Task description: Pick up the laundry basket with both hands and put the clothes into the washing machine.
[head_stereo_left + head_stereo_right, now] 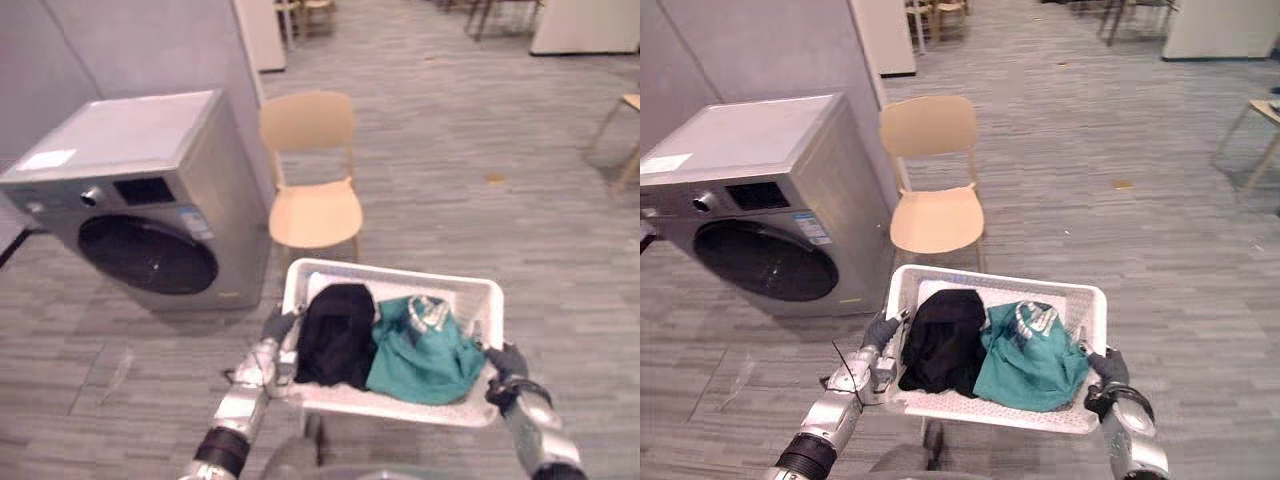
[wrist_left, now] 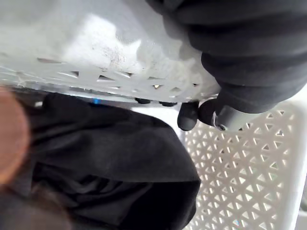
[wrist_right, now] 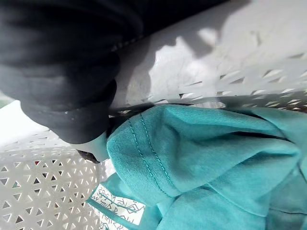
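A white perforated laundry basket point(image 1: 390, 270) hangs in front of me above the floor, held from both sides. Inside lie a black garment point(image 1: 338, 330) on the left and a teal garment point(image 1: 425, 350) on the right. My left hand point(image 1: 268, 355) grips the left rim, and in the left wrist view its fingertips point(image 2: 188, 116) hook over the edge beside the black garment point(image 2: 110, 163). My right hand point(image 1: 508, 362) clasps the right rim, fingers curled over it next to the teal garment point(image 3: 201, 163). The grey washing machine point(image 1: 130, 190) stands at the left with its dark round door point(image 1: 148, 255) closed.
A beige chair point(image 1: 312, 210) stands just right of the washing machine, directly beyond the basket. A grey partition wall point(image 1: 140, 45) rises behind the machine. More furniture legs point(image 1: 620, 140) show at the far right, with open floor between.
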Tool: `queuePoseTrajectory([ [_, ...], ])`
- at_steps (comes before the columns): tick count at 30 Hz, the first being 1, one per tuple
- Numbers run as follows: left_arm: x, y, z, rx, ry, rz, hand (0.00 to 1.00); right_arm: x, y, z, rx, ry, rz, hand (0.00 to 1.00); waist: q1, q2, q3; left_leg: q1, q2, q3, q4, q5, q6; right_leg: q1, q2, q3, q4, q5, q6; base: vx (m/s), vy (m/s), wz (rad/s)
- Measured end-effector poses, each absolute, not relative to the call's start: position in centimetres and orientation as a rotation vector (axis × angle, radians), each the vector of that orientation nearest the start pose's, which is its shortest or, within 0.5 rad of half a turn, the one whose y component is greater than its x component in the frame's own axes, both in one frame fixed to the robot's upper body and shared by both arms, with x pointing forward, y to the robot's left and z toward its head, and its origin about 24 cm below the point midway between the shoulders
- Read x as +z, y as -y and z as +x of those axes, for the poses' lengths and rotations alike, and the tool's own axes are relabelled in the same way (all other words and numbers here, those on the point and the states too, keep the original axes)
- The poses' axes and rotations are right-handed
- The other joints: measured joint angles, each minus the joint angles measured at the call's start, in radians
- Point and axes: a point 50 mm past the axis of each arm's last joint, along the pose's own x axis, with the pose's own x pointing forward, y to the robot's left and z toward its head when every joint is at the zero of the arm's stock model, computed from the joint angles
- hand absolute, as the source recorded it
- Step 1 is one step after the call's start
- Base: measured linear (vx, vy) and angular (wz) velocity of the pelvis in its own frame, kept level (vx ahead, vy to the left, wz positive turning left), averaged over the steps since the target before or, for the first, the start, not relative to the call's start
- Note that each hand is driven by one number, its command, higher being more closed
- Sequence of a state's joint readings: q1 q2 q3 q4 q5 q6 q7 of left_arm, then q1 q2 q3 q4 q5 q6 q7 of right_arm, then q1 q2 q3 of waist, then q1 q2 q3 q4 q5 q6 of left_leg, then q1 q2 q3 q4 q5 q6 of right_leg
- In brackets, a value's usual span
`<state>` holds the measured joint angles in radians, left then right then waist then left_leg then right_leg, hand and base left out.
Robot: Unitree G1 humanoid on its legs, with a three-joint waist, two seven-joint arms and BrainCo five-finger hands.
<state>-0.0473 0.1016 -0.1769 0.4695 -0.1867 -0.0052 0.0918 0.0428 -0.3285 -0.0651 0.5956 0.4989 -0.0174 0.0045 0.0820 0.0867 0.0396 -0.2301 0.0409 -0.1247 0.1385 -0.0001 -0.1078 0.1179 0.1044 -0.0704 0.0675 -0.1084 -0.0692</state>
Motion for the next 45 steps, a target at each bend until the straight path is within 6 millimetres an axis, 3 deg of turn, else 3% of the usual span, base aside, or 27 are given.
queuePoseTrajectory([
  [1, -5.9, -14.6, 23.2, -0.014, -0.459, -0.015, 1.0, -7.4, 26.4, 19.3, -0.301, -0.564, 0.181, 1.0, 0.011, 0.005, -0.003, 0.013, -0.002, -0.003, -0.003, 0.057, 0.032, 0.013, 0.004, 0.014, 0.005, -0.015, 0.018, 0.22, 0.089, -0.31],
  [2, -6.3, -15.5, 22.7, 0.012, -0.476, -0.011, 1.0, -7.8, 25.6, 19.5, -0.28, -0.582, 0.189, 1.0, 0.018, -0.007, -0.005, 0.018, -0.014, 0.0, 0.008, 0.082, 0.069, 0.017, -0.007, 0.029, 0.019, -0.049, 0.04, 0.19, 0.062, -0.16],
  [4, -6.2, -16.1, 22.7, 0.02, -0.476, 0.0, 1.0, -8.1, 24.9, 19.5, -0.271, -0.592, 0.208, 1.0, 0.013, -0.044, -0.008, 0.011, -0.08, 0.02, -0.002, 0.052, 0.101, -0.021, -0.069, 0.019, 0.088, -0.138, 0.066, 0.3, 0.058, 0.14],
  [6, -7.1, -16.2, 22.2, 0.027, -0.518, -0.001, 1.0, -8.7, 24.8, 19.5, -0.271, -0.635, 0.199, 1.0, 0.007, -0.068, -0.001, 0.078, -0.136, 0.021, -0.075, 0.039, 0.128, -0.115, -0.137, 0.06, 0.346, -0.202, 0.147, 0.42, 0.077, 0.09],
  [8, -7.2, -16.8, 22.1, 0.036, -0.53, 0.008, 1.0, -9.1, 24.3, 19.5, -0.263, -0.658, 0.205, 1.0, -0.009, -0.078, 0.008, 0.133, -0.159, 0.018, -0.097, 0.029, 0.161, -0.223, -0.152, 0.096, 0.64, -0.165, 0.216, 0.37, 0.103, 0.1],
  [9, -7.2, -17.5, 22.0, 0.049, -0.538, 0.01, 1.0, -9.2, 23.7, 19.6, -0.25, -0.663, 0.211, 1.0, -0.018, -0.094, 0.023, 0.184, -0.168, 0.014, -0.095, 0.013, 0.187, -0.292, -0.169, 0.107, 0.833, -0.104, 0.219, 0.38, 0.076, 0.18],
  [10, -7.5, -17.7, 21.8, 0.058, -0.551, 0.007, 1.0, -9.3, 23.4, 19.6, -0.24, -0.668, 0.207, 1.0, -0.02, -0.095, 0.025, 0.228, -0.163, 0.012, -0.083, -0.016, 0.198, -0.335, -0.18, 0.089, 0.917, -0.131, 0.172, 0.39, 0.068, 0.15],
  [12, -7.3, -17.8, 22.1, 0.065, -0.539, -0.008, 1.0, -8.9, 23.3, 20.3, -0.231, -0.647, 0.2, 1.0, -0.03, -0.084, 0.028, 0.26, -0.146, 0.002, -0.062, -0.05, 0.202, -0.38, -0.169, 0.076, 0.826, -0.168, 0.117, 0.4, 0.064, 0.14],
  [14, -6.8, -18.2, 22.7, 0.085, -0.514, -0.026, 1.0, -8.2, 23.0, 21.5, -0.211, -0.617, 0.193, 1.0, -0.051, -0.069, 0.037, 0.283, -0.117, -0.006, -0.064, -0.066, 0.184, -0.39, -0.131, 0.106, 0.522, -0.159, 0.121, 0.37, 0.02, 0.17],
  [15, -6.5, -18.4, 23.1, 0.093, -0.501, -0.029, 1.0, -7.9, 22.8, 22.0, -0.2, -0.602, 0.193, 1.0, -0.058, -0.067, 0.039, 0.295, -0.105, -0.008, -0.069, -0.074, 0.17, -0.387, -0.11, 0.126, 0.282, -0.088, 0.143, 0.27, -0.047, 0.07],
  [17, -6.2, -18.9, 23.3, 0.103, -0.486, -0.022, 1.0, -7.6, 22.4, 22.5, -0.188, -0.583, 0.197, 1.0, -0.065, -0.092, 0.038, 0.313, -0.122, -0.008, -0.075, -0.1, 0.143, -0.39, -0.113, 0.172, 0.064, 0.048, 0.183, 0.34, -0.123, 0.31],
  [19, -6.6, -18.2, 23.0, 0.095, -0.501, -0.039, 1.0, -8.1, 23.0, 21.6, -0.216, -0.599, 0.203, 1.0, -0.088, -0.096, 0.038, 0.37, -0.131, -0.038, -0.07, -0.154, 0.149, -0.353, -0.118, 0.207, 0.051, 0.194, 0.117, 0.38, -0.197, 0.66],
  [20, -7.0, -17.8, 22.6, 0.092, -0.521, -0.053, 1.0, -8.2, 23.4, 21.1, -0.227, -0.607, 0.193, 1.0, -0.095, -0.07, 0.028, 0.38, -0.111, -0.066, -0.067, -0.168, 0.13, -0.336, -0.11, 0.176, 0.046, 0.226, 0.106, 0.4, -0.209, 0.56],
  [22, -7.1, -17.7, 22.5, 0.09, -0.527, -0.057, 1.0, -8.3, 23.6, 20.9, -0.222, -0.611, 0.191, 1.0, -0.096, -0.042, 0.027, 0.378, -0.078, -0.084, -0.049, -0.182, 0.108, -0.311, -0.09, 0.137, 0.029, 0.215, 0.076, 0.34, -0.183, 0.46],
  [25, -7.7, -17.5, 21.8, 0.085, -0.552, -0.066, 1.0, -8.6, 23.9, 20.2, -0.229, -0.632, 0.186, 1.0, -0.102, -0.038, 0.028, 0.336, -0.069, -0.084, 0.13, -0.202, 0.07, -0.248, -0.083, 0.084, 0.032, 0.163, 0.047, 0.25, -0.164, 0.47],
  [27, -8.0, -17.1, 21.4, 0.074, -0.563, -0.081, 1.0, -8.6, 24.3, 20.0, -0.233, -0.637, 0.174, 1.0, -0.088, -0.039, 0.034, 0.268, -0.067, -0.015, 0.334, -0.224, 0.027, -0.176, -0.085, 0.085, 0.009, 0.139, 0.026, 0.22, -0.109, 0.21],
  [28, -8.0, -17.0, 21.4, 0.074, -0.565, -0.084, 1.0, -8.6, 24.4, 20.0, -0.231, -0.636, 0.169, 1.0, -0.079, -0.038, 0.034, 0.25, -0.032, 0.047, 0.36, -0.251, 0.031, -0.144, -0.085, 0.085, 0.0, 0.125, 0.023, 0.16, -0.062, 0.11],
  [31, -7.9, -16.4, 21.6, 0.068, -0.558, -0.103, 1.0, -8.2, 24.7, 20.6, -0.23, -0.621, 0.157, 1.0, -0.071, -0.033, 0.037, 0.18, 0.032, 0.03, 0.224, -0.258, 0.033, -0.125, -0.106, 0.079, 0.0, 0.1, 0.033, 0.1, 0.008, 0.06],
  [33, -7.9, -16.1, 21.7, 0.064, -0.555, -0.113, 1.0, -8.0, 25.1, 20.6, -0.235, -0.616, 0.145, 1.0, -0.072, -0.028, 0.037, 0.141, 0.027, -0.046, 0.095, -0.226, -0.005, -0.125, -0.129, 0.074, 0.003, 0.078, 0.038, 0.08, 0.117, 0.16],
  [34, -7.9, -15.8, 21.7, 0.061, -0.556, -0.12, 1.0, -7.8, 25.5, 20.6, -0.239, -0.612, 0.132, 1.0, -0.072, -0.017, 0.037, 0.114, 0.03, -0.094, 0.032, -0.205, -0.04, -0.126, -0.137, 0.071, 0.007, 0.066, 0.052, 0.09, 0.161, 0.11],
  [36, -8.2, -15.3, 21.5, 0.059, -0.569, -0.137, 1.0, -7.5, 26.1, 20.7, -0.24, -0.609, 0.11, 1.0, -0.059, 0.042, 0.057, 0.087, 0.056, -0.141, 0.003, -0.139, -0.084, -0.113, -0.126, 0.086, 0.05, 0.038, 0.095, 0.14, 0.249, -0.21],
  [37, -8.4, -15.4, 21.3, 0.066, -0.581, -0.132, 1.0, -7.7, 25.9, 20.6, -0.235, -0.618, 0.111, 1.0, -0.055, 0.049, 0.056, 0.097, 0.062, -0.131, 0.006, -0.067, -0.071, -0.107, -0.124, 0.103, 0.06, 0.028, 0.11, 0.19, 0.361, -0.61],
  [38, -8.4, -16.4, 21.3, 0.081, -0.584, -0.103, 1.0, -8.1, 24.9, 20.5, -0.219, -0.629, 0.13, 1.0, -0.047, 0.03, 0.057, 0.114, 0.047, -0.095, 0.007, -0.012, -0.037, -0.108, -0.136, 0.14, 0.063, 0.014, 0.13, 0.17, 0.299, -0.73],
  [42, -7.3, -18.0, 22.1, 0.091, -0.528, -0.062, 1.0, -7.7, 23.2, 21.6, -0.193, -0.597, 0.166, 1.0, -0.042, -0.041, 0.045, 0.104, -0.022, 0.014, -0.036, -0.016, 0.011, -0.142, -0.223, 0.238, -0.022, 0.052, 0.186, 0.16, 0.243, -0.66],
  [45, -6.6, -17.7, 23.1, 0.075, -0.501, -0.046, 1.0, -7.2, 23.6, 22.3, -0.209, -0.578, 0.155, 1.0, -0.045, -0.058, 0.043, 0.072, -0.048, 0.051, -0.032, -0.015, 0.05, -0.179, -0.254, 0.27, -0.06, 0.102, 0.217, 0.14, 0.146, -0.42],
])
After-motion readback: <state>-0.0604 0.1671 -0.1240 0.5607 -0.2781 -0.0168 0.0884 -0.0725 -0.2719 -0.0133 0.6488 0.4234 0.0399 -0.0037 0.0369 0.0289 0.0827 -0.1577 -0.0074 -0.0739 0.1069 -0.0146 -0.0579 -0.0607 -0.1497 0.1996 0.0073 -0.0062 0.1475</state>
